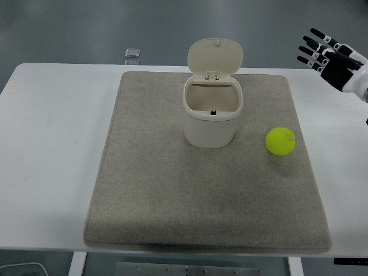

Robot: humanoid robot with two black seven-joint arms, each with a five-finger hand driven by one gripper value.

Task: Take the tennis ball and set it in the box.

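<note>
Worktop is noted as white, covered centrally by a grey mat, with grey flooring beyond. Tennis ball is recorded as yellow-green, resting on the mat at 3 o'clock from the cream box, whose lid is raised. Right hand is seen at 1 o'clock from the ball, well apart, fingers spread, nothing held.

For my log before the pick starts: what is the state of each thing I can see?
Box: upright on the mat, lid open, tilted back.
Tennis ball: on the mat, right of the box, untouched.
Right robot hand: raised at the table's right side, fingers spread, empty.
Mat: flat on the table.
</note>
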